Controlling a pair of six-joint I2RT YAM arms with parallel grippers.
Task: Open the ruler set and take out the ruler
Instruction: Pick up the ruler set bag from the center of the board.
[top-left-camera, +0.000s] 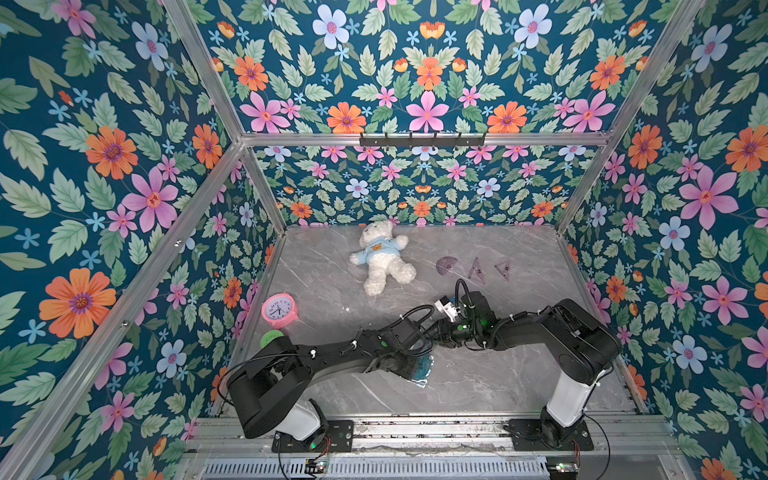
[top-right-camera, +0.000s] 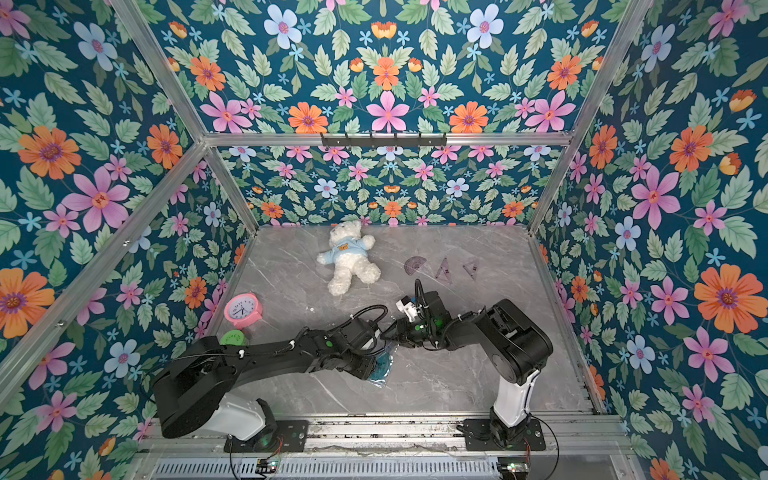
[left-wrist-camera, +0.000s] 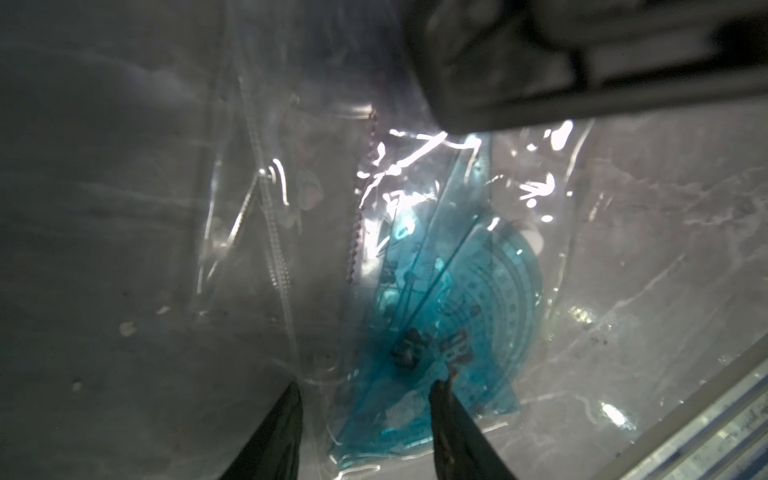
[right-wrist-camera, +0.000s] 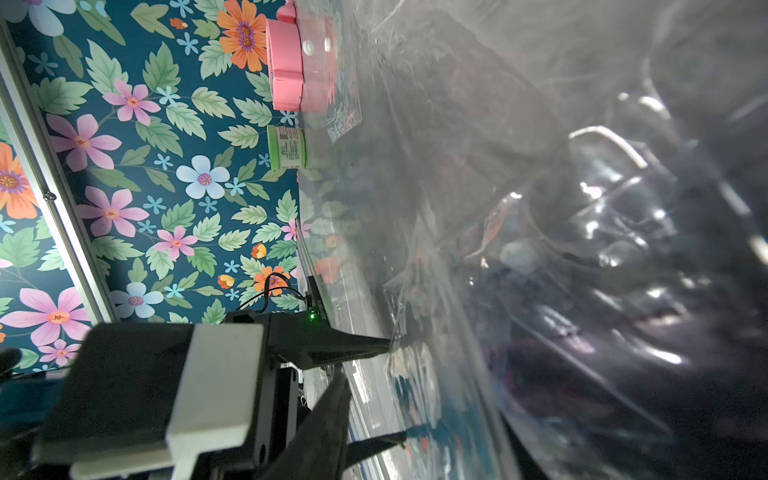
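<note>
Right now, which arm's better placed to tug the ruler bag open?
Right, probably. The right gripper has the bag film between its fingers at one end, ready to pinch and pull. The left gripper straddles the end holding the teal rulers, better suited to pinning the bag down.

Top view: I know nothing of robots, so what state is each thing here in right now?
teddy bear: lying on its back.
pink clock: face up, seemingly lying flat.
green jar: upright, closed.
loose rulers: three, lying flat, apart.
clear pouch: open or shut, cannot be told.
blue rulers: inside the pouch.
left gripper: open, over the pouch.
right gripper: at the pouch's edge; grip unclear.
</note>
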